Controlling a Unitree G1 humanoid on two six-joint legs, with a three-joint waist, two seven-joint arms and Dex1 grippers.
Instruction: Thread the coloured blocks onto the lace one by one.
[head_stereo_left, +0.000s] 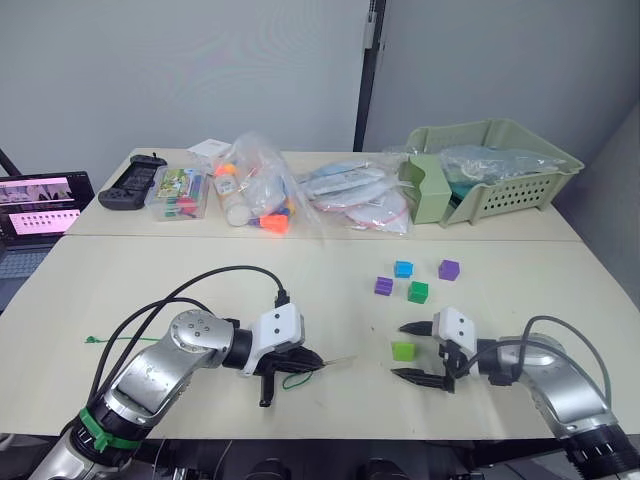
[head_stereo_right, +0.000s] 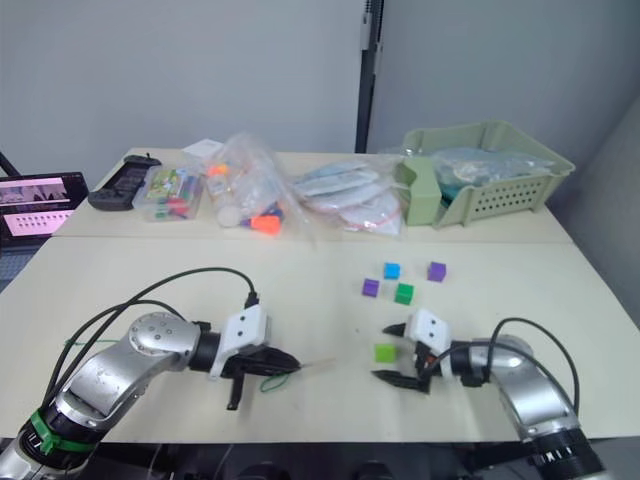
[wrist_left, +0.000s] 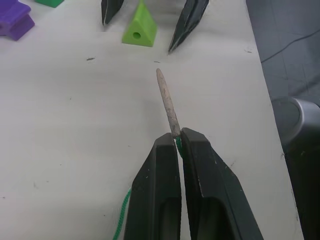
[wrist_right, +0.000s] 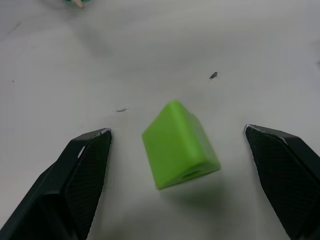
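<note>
Left gripper (wrist_left: 178, 137): nearest the camera, fingers pinched together on the lace (wrist_left: 122, 220) just behind its pale tip (wrist_left: 167, 102); tip sticks out ahead of the fingers, pointing toward the lime block (wrist_left: 140, 31).
Lace: green string trails back from the fingers over the table (head_stereo_left: 300, 270); a loop (head_stereo_left: 296, 379) lies under the gripper, and a far end (head_stereo_left: 93, 340) lies near the table's left edge.
Right gripper (head_stereo_left: 409, 350): fingers spread wide, one on each side of the lime block, touching neither side.
Lime block (wrist_right: 180, 145): on the table between the right fingers, with a hole in one face.
Other blocks: purple (head_stereo_left: 384, 286), blue (head_stereo_left: 403, 268), dark green (head_stereo_left: 418, 291) and purple (head_stereo_left: 448, 269), clustered behind the lime one, apart from both grippers.
Back of table: bags (head_stereo_left: 262, 192), green basket (head_stereo_left: 500, 168), black controller (head_stereo_left: 132, 184).
</note>
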